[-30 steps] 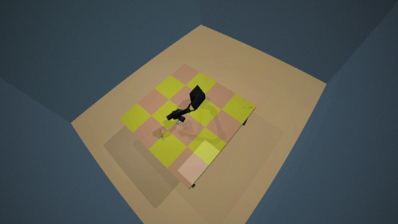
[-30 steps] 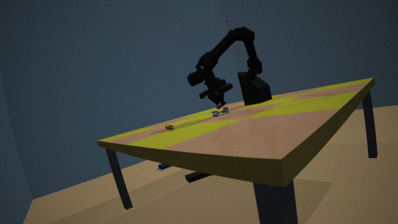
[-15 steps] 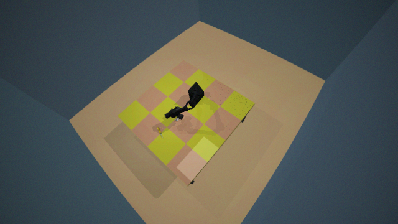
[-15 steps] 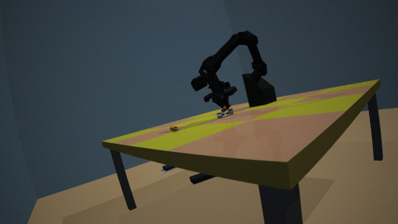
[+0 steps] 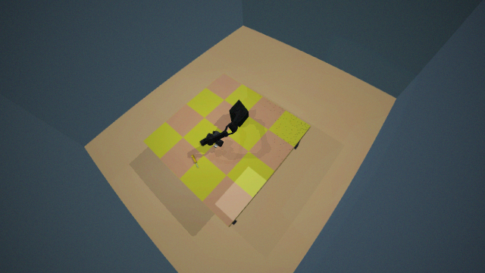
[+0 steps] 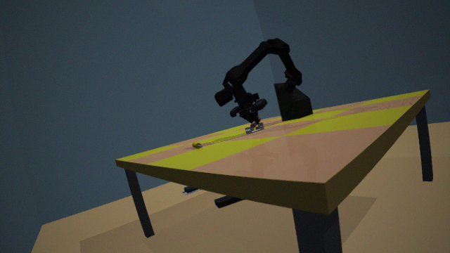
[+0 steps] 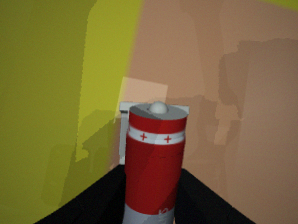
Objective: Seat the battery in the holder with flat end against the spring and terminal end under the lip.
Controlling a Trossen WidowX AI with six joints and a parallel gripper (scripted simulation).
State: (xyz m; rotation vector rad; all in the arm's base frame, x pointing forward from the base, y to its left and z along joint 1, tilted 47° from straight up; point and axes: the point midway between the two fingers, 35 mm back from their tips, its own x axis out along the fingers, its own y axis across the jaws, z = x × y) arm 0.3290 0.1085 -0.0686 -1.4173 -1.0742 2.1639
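Note:
A red battery [image 7: 154, 170] [image 6: 258, 120] with a white band, plus marks and a pale lower part stands out between the fingers, terminal end upward in the wrist view. My gripper [image 7: 150, 175] [image 6: 254, 121] is shut on it. The grey holder [image 7: 123, 140] [image 6: 249, 131] [image 5: 215, 146] is on the table, directly beneath the battery. In the wrist view the battery covers most of it, with only its left side and far edge showing. In the exterior view the battery is tilted, low at the holder. Contact, the spring and the lip cannot be made out.
A yellow cylinder [image 5: 194, 158] [image 6: 195, 144] with a pale end lies on the checkered table [image 5: 203, 178] [image 6: 242, 158], off to one side of the holder, toward the table's edge. The arm's dark base [image 5: 239, 113] [image 6: 294, 103] stands on the table behind.

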